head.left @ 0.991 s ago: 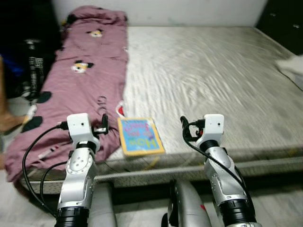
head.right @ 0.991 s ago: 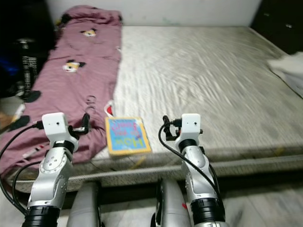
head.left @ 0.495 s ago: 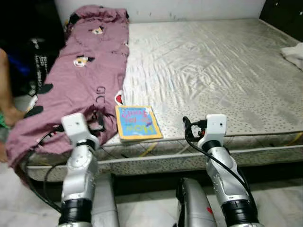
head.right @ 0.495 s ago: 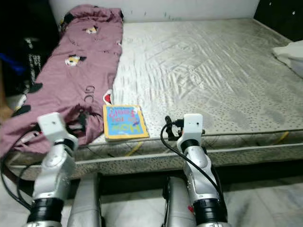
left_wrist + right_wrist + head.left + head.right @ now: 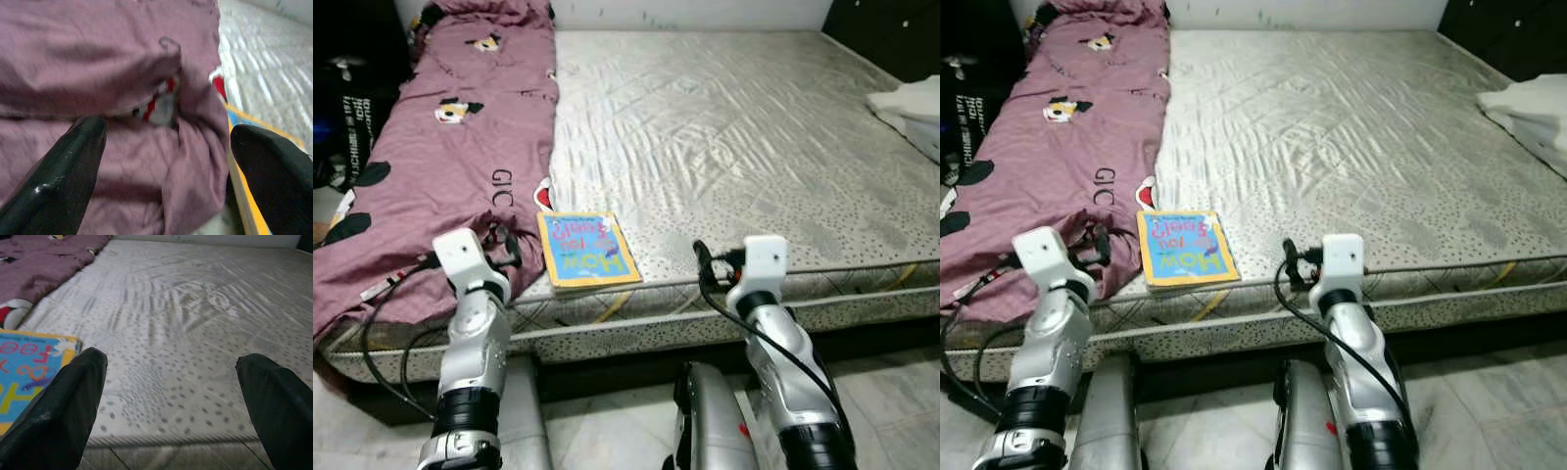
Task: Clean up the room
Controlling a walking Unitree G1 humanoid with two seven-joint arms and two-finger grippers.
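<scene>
A children's book with a blue cover and yellow border lies flat near the front edge of the bare mattress. A purple blanket with cartoon prints runs down the bed's left side and touches the book's left edge. My left gripper is held up at the bed's edge, open, facing the blanket's folds, with the book's yellow edge beside it. My right gripper is open too, in front of the mattress to the right of the book. Neither holds anything.
White folded bedding lies at the bed's right edge. A black bag stands in the dark gap left of the bed. Dark furniture fills the far right corner. Pale tiled floor runs along the bed's front.
The view has swung and come nearer the bed, so the book now sits closer to my left gripper. A person's leg at the left has left the picture. Both grippers stay open.
</scene>
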